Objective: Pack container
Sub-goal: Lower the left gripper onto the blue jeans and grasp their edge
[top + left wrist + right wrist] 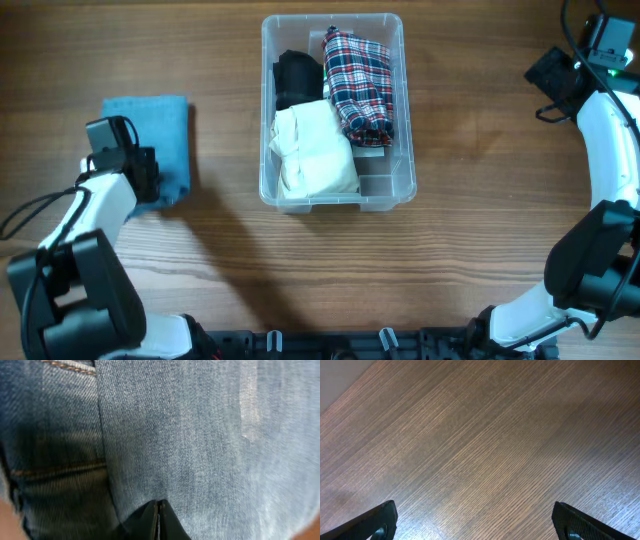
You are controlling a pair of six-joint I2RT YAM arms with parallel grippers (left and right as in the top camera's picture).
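My left claw [158, 510], shut tip to tip, rests on the soft, floppy jeans [160, 130] at left, best gripped by a thick fold, the light, stiff container [385, 185] sits centre-far, and my right claw [477, 525] gapes wide.

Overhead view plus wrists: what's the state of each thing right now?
container: upright, lidless, partly packed
plaid cloth: folded, in container
black cloth: in container
white cloth: folded, in container
jeans: folded, on table, unpacked
left gripper: shut, tips on jeans
right gripper: open, empty
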